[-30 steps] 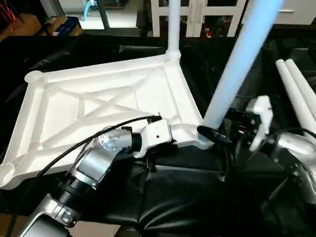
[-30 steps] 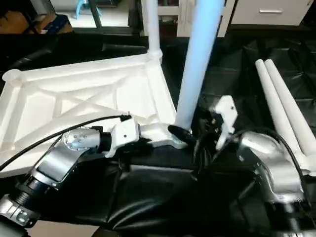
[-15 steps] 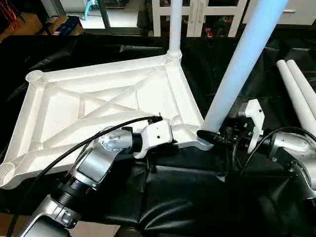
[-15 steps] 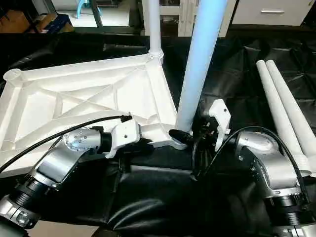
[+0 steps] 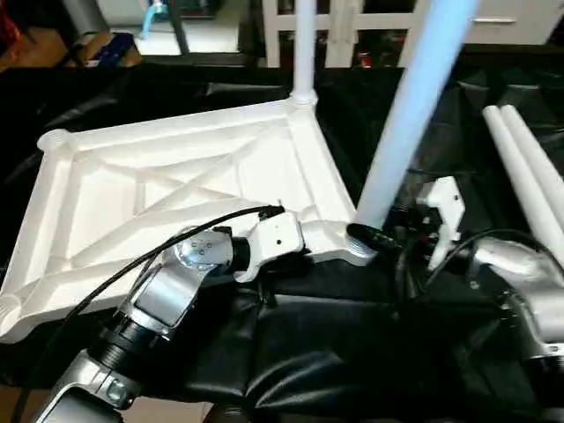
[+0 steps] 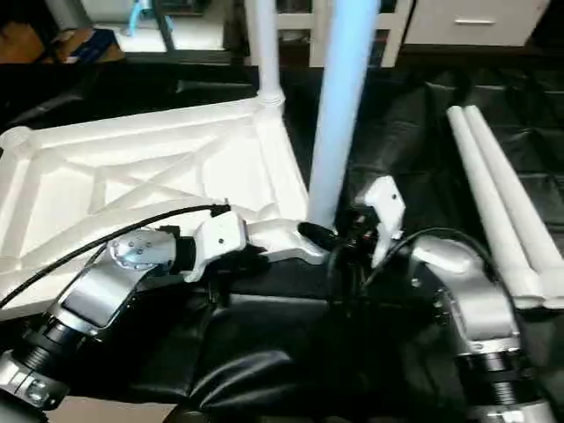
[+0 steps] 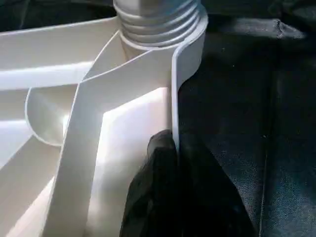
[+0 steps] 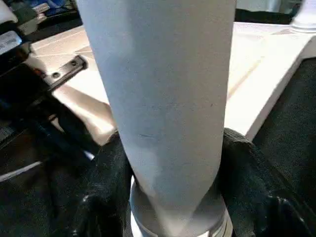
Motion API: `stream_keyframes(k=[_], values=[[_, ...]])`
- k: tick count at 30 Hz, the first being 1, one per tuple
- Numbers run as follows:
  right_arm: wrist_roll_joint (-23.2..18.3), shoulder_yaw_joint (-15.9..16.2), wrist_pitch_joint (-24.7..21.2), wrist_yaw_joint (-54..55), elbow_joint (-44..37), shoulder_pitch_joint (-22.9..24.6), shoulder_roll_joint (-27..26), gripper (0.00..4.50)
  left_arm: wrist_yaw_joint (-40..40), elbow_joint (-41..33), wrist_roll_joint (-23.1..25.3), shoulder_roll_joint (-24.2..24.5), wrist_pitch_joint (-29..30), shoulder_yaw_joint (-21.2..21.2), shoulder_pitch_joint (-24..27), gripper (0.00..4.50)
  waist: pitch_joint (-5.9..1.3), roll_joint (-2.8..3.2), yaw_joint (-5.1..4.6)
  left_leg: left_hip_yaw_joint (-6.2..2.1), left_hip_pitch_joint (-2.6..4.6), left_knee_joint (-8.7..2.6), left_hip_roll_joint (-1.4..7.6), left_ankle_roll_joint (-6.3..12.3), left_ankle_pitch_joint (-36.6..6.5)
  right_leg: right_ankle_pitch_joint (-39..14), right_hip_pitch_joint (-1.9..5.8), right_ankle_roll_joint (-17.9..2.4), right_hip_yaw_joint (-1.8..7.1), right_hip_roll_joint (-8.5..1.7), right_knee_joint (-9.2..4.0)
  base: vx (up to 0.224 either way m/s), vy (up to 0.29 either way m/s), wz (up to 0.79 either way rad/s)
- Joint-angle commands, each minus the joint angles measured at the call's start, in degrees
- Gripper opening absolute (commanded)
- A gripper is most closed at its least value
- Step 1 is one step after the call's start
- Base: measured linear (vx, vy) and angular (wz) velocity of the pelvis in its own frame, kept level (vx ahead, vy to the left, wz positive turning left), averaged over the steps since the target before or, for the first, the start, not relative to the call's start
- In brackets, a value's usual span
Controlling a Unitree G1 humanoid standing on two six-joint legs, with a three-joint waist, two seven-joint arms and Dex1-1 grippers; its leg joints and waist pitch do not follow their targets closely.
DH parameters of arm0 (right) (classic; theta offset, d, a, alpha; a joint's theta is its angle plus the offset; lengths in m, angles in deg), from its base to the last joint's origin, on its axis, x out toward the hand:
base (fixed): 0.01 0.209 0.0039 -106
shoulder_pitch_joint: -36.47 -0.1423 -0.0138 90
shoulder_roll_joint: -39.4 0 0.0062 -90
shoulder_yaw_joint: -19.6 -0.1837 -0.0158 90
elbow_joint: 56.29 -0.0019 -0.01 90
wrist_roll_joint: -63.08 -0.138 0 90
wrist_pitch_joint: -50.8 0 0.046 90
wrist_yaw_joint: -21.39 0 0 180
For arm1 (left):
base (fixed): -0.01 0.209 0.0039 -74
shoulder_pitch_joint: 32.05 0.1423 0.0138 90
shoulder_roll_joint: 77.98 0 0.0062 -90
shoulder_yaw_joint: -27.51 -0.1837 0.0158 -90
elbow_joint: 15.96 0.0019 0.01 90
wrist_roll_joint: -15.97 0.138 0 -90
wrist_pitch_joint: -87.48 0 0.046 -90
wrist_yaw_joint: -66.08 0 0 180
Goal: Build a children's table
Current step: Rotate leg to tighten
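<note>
- Right wrist view: the right pincer (image 8: 173,197), spread a second ago, now pinches the upright leg (image 8: 163,98).
- Left pincer (image 7: 170,163) stays pressed together on the tabletop's rim (image 7: 174,98).

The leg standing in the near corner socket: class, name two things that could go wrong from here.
1. The leg leans in its near corner socket; if the right claw around its base turns it crooked, the thread could jam.
2. The left claw pinches only the table top's thin rim; the top could slip or twist.
</note>
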Motion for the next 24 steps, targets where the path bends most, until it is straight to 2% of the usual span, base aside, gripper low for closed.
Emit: stream_keyframes(k=[1, 2, 3, 4, 5, 6, 7, 8, 9, 10, 11, 12, 13, 16, 18, 19, 20, 22, 23, 24], values=[[2.2, 1.8, -3.0, 8.4, 3.5, -0.6, -4.2, 2.09, 0.1, -1.6, -0.3, -3.6, 3.2, -4.9, 1.3, 0.00, -3.56, -0.98, -0.14, -3.67, 2.48, -6.15, 6.52, 3.11, -15.5, -17.0, 1.59, -11.1, 1.01, -1.85, -3.01, 0.000, 0.000, 0.00], [2.6, 1.7, -3.1, 9.7, 4.1, -0.9, -4.9, 2.09, -0.3, -1.6, -0.2, -4.0, 3.6, -5.0, 1.1, 0.00, -3.12, -1.12, -0.47, -4.12, 2.25, -6.55, 6.51, 0.93, -19.7, -21.9, 1.70, -9.8, 0.97, -1.99, -3.23, 0.000, 0.000, 0.00], [4.0, 0.8, -3.6, 15.2, 6.5, -2.1, -7.7, 2.09, -2.1, -1.5, 0.6, -5.8, 5.5, -5.3, 0.3, 0.00, -3.05, -1.21, -0.61, -4.34, 2.38, -6.72, 6.47, -0.32, -22.0, -24.5, 1.79, -8.9, 0.83, -2.02, -3.42, 0.000, 0.000, 0.00], [5.3, -0.4, -3.4, 20.1, 8.6, -3.1, -9.6, 2.08, -4.0, -1.1, 1.5, -7.3, 7.2, -5.4, -0.4, 0.00, -2.73, -1.11, -1.17, -4.61, 2.68, -6.97, 6.30, -3.01, -26.2, -28.5, 1.31, -7.5, 0.83, -1.94, -3.67, 0.000, 0.000, 0.00], [5.3, -0.4, -3.4, 20.1, 8.6, -3.1, -9.6, 2.08, -4.0, -1.1, 1.5, -7.3, 7.2, -5.4, -0.4, 0.00, -2.90, -1.03, -1.81, -5.03, 2.93, -7.02, 6.21, -5.52, -28.9, -28.7, 1.20, -6.6, 0.80, -1.81, -3.53, 0.000, 0.000, 0.00], [6.8, -4.8, -1.3, 32.1, 13.3, -5.4, -14.5, 2.08, -10.4, 0.7, 3.6, -11.8, 11.9, -4.4, -2.2, 0.00, -2.90, -0.88, -2.24, -5.23, 2.66, -7.28, 6.16, -6.68, -29.8, -27.0, 1.35, -6.2, 0.77, -1.69, -3.45, 0.000, 0.000, 0.00], [6.8, -4.8, -1.3, 32.1, 13.3, -5.4, -14.5, 2.07, -10.4, 0.7, 3.6, -11.8, 11.9, -4.4, -2.2, 0.00, -2.81, -0.80, -2.57, -5.11, 2.79, -7.31, 6.06, -7.24, -30.8, -26.8, 0.97, -6.2, 0.79, -1.63, -3.57, 0.000, 0.000, 0.00], [6.8, -5.4, -0.8, 33.3, 13.8, -5.6, -15.0, 2.07, -11.1, 1.0, 3.6, -12.4, 12.4, -4.2, -2.4, 0.00, -2.91, -1.11, -2.69, -5.23, 3.20, -7.21, 5.84, -7.54, -32.6, -27.6, 0.95, -5.4, 0.57, -1.53, -4.08, 0.000, 0.000, 0.00], [6.6, -8.7, 1.9, 40.3, 16.7, -6.9, -17.9, 2.07, -15.2, 2.5, 3.7, -15.8, 14.9, -2.7, -3.4, 0.00, -2.88, -0.99, -2.78, -5.30, 3.24, -7.21, 5.85, -7.31, -33.0, -27.4, 1.05, -5.2, 0.61, -1.62, -4.13, 0.000, 0.000, 0.00], [7.1, -11.1, 4.9, 46.9, 19.9, -8.2, -20.7, 2.07, -19.3, 4.1, 3.7, -19.2, 16.6, -1.2, -4.5, 0.00, -2.73, -0.50, -3.17, -5.04, 3.28, -7.31, 5.94, -7.87, -33.8, -26.4, 0.56, -5.5, 0.68, -1.59, -4.33, 0.000, 0.000, 0.00], [7.6, -12.1, 7.7, 50.3, 22.5, -9.4, -22.4, 2.07, -21.9, 5.5, 3.8, -21.3, 17.4, -0.3, -5.3, 0.00, -3.00, -0.66, -3.16, -5.09, 3.46, -7.13, 5.68, -7.71, -33.4, -25.8, 0.54, -5.4, 0.45, -1.52, -4.59, 0.000, 0.000, 0.00], [8.3, -12.4, 9.3, 52.0, 23.9, -10.0, -23.4, 2.07, -23.1, 6.1, 4.1, -22.5, 17.9, 0.2, -5.7, 0.00, -3.02, -0.76, -3.30, -5.27, 3.06, -7.30, 5.68, -7.09, -33.2, -24.5, 1.06, -5.3, 0.25, -1.53, -4.45, 0.000, 0.000, 0.00], [8.8, -11.1, 9.6, 50.3, 24.9, -10.8, -23.5, 2.07, -23.3, 6.7, 4.4, -22.3, 17.1, 0.4, -6.1, 0.00, -2.82, -0.91, -3.36, -5.25, 2.80, -7.45, 5.73, -6.65, -33.5, -24.2, 1.13, -5.2, 0.20, -1.44, -4.58, 0.000, 0.000, 0.00], [8.8, -8.5, 9.4, 42.4, 24.9, -12.3, -23.0, 2.07, -22.8, 7.9, 5.6, -20.1, 15.2, 0.8, -6.6, 0.00, -2.80, -0.98, -3.34, -5.00, 3.12, -7.48, 5.62, -5.32, -34.8, -23.1, 0.82, -4.6, 0.18, -1.20, -4.80, 0.000, 0.000, 0.00], [9.0, -5.2, 10.7, 33.1, 21.1, -11.5, -19.5, 2.07, -21.2, 8.7, 6.5, -16.1, 12.2, 1.0, -6.5, 0.00, -2.80, -1.10, -3.26, -5.06, 2.80, -7.49, 5.77, -4.31, -33.4, -21.4, 1.24, -4.9, 0.29, -1.39, -4.59, 0.000, 0.000, 0.00], [9.1, -4.4, 11.7, 29.8, 18.8, -10.7, -17.4, 2.07, -19.7, 8.7, 6.9, -14.1, 10.5, 0.6, -6.1, 0.00, -2.86, -1.06, -3.08, -4.98, 2.97, -7.48, 5.86, -4.10, -32.8, -20.6, 1.19, -5.1, 0.38, -1.41, -4.58, 0.000, 0.000, 0.00], [9.3, -3.9, 12.8, 28.0, 17.7, -10.2, -16.1, 2.07, -18.8, 8.8, 7.2, -12.9, 9.4, 0.3, -5.8, 0.00, -2.90, -1.30, -2.68, -4.64, 3.14, -7.34, 5.97, -3.29, -30.7, -18.7, 1.10, -5.7, 0.70, -1.50, -4.56, 0.000, 0.000, 0.00], [9.2, -2.9, 14.1, 24.6, 15.5, -9.3, -13.7, 2.61, -17.8, 8.9, 7.4, -11.0, 8.0, 0.3, -5.3, 0.00, -3.11, -1.21, -2.33, -4.22, 3.02, -7.23, 6.07, -2.04, -26.4, -14.3, 1.27, -7.7, 0.95, -1.64, -4.22, 0.000, 0.000, 0.00], [7.9, -3.0, 13.3, 22.0, 13.1, -8.5, -11.9, 2.72, -15.8, 8.0, 7.0, -9.6, 6.8, 0.0, -4.7, 0.00, -3.15, -1.39, -2.18, -4.13, 2.72, -7.17, 6.15, -0.76, -23.8, -12.2, 1.73, -8.8, 0.97, -1.78, -4.00, 0.000, 0.000, 0.00], [5.8, -3.2, 11.8, 18.6, 10.1, -7.4, -10.1, 2.71, -14.0, 7.2, 6.6, -8.1, 5.5, -0.3, -4.1, 0.00, -3.28, -1.35, -1.86, -4.04, 2.81, -7.06, 6.37, 0.34, -21.6, -11.0, 1.91, -9.5, 1.07, -1.94, -3.82, 0.056, -0.013, 0.05]])
